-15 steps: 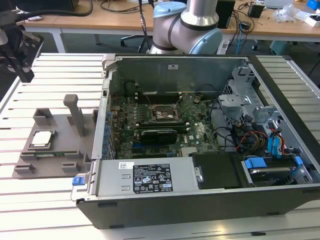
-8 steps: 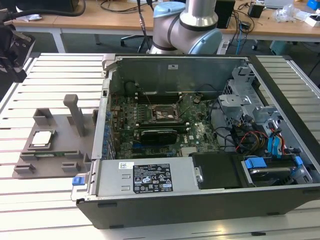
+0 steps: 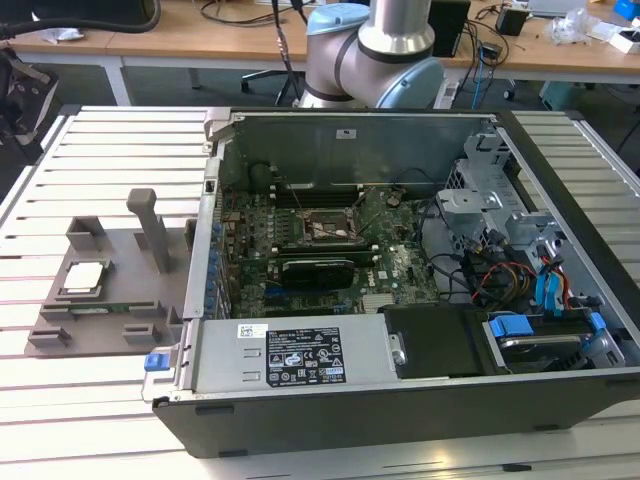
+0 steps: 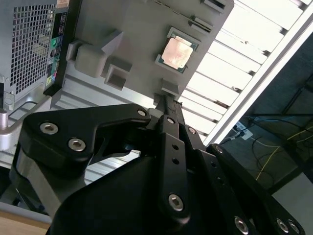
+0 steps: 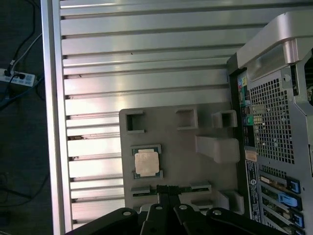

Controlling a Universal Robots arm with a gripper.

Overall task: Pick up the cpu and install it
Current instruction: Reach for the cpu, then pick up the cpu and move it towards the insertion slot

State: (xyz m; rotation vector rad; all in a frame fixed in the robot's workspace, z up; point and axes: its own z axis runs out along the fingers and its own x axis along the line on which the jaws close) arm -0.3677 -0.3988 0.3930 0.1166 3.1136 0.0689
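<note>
In the exterior view, soft, even overhead light leaves the pale ribbed aluminium table (image 3: 110, 140) bright with only faint shadows. The inside of the open dark grey metal computer case (image 3: 350, 145) at mid-frame sits noticeably dimmer. In the second wrist view the table burns out to near white, the small square silver-topped cpu (image 4: 177, 52) throws back a warm pinkish glare, and the black metal gripper (image 4: 165, 98) reads as an underlit dark mass. In the first wrist view long pale streaks of glare run along the table's ribs.
</note>
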